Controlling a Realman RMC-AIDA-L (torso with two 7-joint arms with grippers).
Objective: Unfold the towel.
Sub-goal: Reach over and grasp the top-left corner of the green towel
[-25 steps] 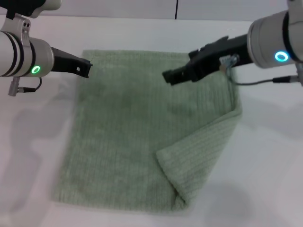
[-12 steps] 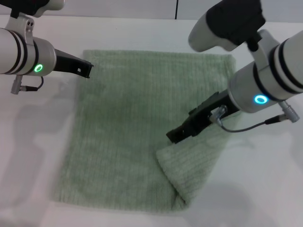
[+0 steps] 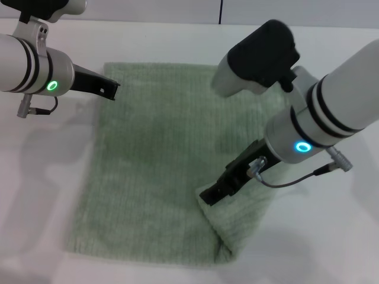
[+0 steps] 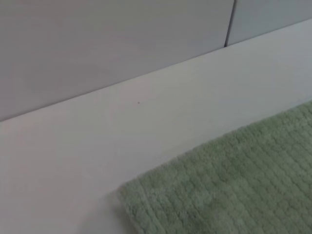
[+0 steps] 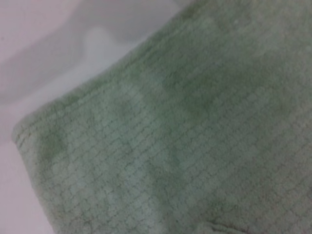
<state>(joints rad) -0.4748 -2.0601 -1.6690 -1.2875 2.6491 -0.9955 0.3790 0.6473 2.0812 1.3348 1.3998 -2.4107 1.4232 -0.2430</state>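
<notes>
The pale sage-green towel (image 3: pixel 154 160) lies mostly flat on the white table, with its near right corner folded over onto itself as a flap (image 3: pixel 243 216). My right gripper (image 3: pixel 212 194) is low over the flap's folded corner, its tip at the cloth. My left gripper (image 3: pixel 111 90) hovers at the towel's far left corner. The left wrist view shows that corner (image 4: pixel 219 190) on the table. The right wrist view is filled by towel cloth (image 5: pixel 185 126).
The white table (image 3: pixel 177 41) surrounds the towel. A pale wall with a dark vertical seam (image 3: pixel 220 12) runs along the back. A grey cable (image 3: pixel 296 177) hangs from my right wrist above the towel.
My right arm has swung from the towel's far right edge down and toward me to the folded corner. My left gripper has barely moved. The towel has not shifted.
</notes>
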